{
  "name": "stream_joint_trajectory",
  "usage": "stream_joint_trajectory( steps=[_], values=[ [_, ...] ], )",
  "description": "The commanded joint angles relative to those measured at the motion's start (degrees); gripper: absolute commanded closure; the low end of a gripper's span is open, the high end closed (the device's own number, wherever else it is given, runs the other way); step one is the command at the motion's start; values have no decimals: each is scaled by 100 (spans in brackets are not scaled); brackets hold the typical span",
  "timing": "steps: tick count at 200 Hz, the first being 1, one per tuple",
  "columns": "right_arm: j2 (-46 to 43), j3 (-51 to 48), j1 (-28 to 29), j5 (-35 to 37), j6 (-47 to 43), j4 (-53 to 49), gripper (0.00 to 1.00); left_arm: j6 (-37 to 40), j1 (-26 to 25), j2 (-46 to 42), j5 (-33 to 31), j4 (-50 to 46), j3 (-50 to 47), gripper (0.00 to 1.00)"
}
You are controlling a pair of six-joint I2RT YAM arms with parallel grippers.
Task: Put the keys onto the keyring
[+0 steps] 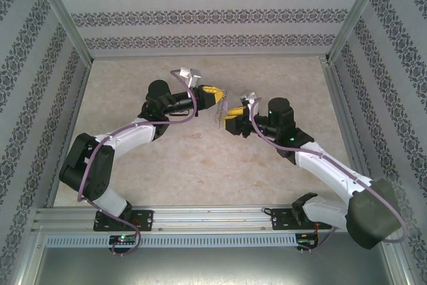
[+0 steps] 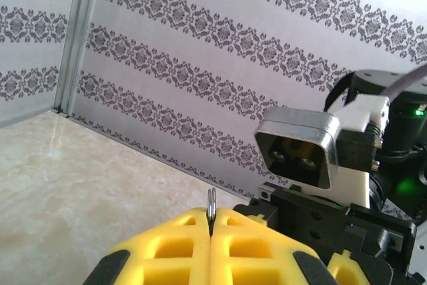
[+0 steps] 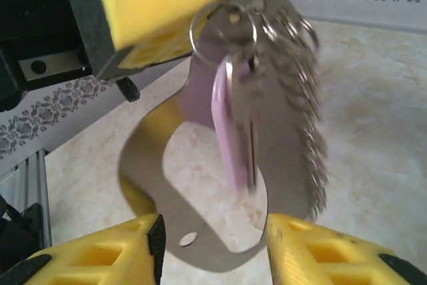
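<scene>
Both arms were bent inward at the elbows and the wrists were turned toward each other, the left gripper [image 1: 217, 97] being closed tightly on the keyring [image 3: 143, 165] and the right gripper [image 1: 231, 120] being held open, fingers well apart.

Keyring [image 3: 203, 250] and purple key [image 3: 227, 131] blurred in right wrist view; in left wrist view left gripper [image 2: 211, 225] hides all but a thin ring edge.

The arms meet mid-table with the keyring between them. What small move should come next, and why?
Probably close the right gripper on the keyring at its lower end, to steady it. The left gripper is shut on a thin ring above, the lilac key hangs blurred beside the loop, and the right jaws stand apart around its bottom, contact unclear.
</scene>
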Motion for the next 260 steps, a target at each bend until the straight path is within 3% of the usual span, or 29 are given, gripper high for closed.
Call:
stream_joint_trajectory(
  steps=[1, 42, 78, 174, 260],
  values=[
    [-394, -221, -154, 113, 324, 498, 53, -131, -67, -229, -246, 644, -45, 100],
    [-695, -334, -354, 599, 929, 972, 52, -153, -72, -278, -326, 734, -142, 100],
    [-425, -76, -429, 709, 1641, 1500, 51, -187, -86, -300, -402, 786, -179, 100],
    [842, 386, -520, -212, 3193, 3407, 55, -633, -124, -98, -565, 1228, -188, 100],
    [1268, 507, -518, -615, 3566, 4163, 67, -860, -160, 15, -556, 1350, -186, 100]
  ],
)
